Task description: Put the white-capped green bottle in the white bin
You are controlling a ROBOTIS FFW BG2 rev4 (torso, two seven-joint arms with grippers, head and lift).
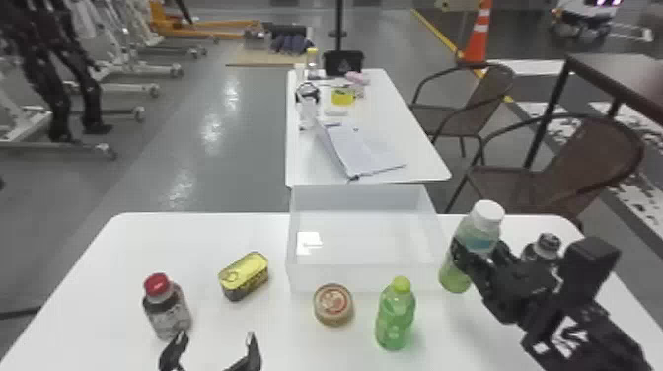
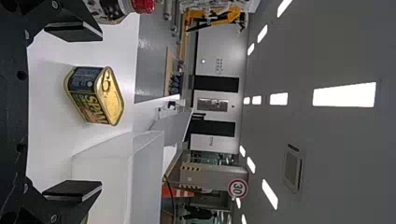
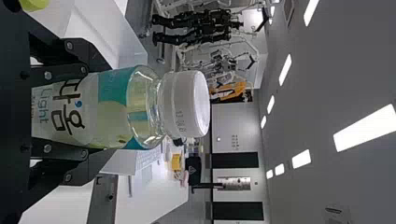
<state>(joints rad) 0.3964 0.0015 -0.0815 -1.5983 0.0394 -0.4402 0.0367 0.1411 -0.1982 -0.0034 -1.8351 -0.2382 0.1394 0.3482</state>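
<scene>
White-capped green bottle [image 1: 471, 234] is upright, its body pinched by the right hand [image 3: 98, 112], likely so the base can go in first. It is just beside the right wall of the white bin [image 1: 365, 278]; past that rim lies open room. Left hand [image 1: 216, 336] is spread near the red-capped bottle [image 1: 167, 311]

The white-capped green bottle [image 3: 112, 88], at the right side of the white bin [image 1: 365, 277], has on its label the word "Light" and big black Korean letters; on its cap [image 3: 180, 93] there is small print, too blurred for sure reading. Left of the bin, the can [image 2: 93, 100] carries "SPAM" on its side. Far beyond the bin, a round red-ringed sign [image 2: 238, 188] gives the number "30".
</scene>
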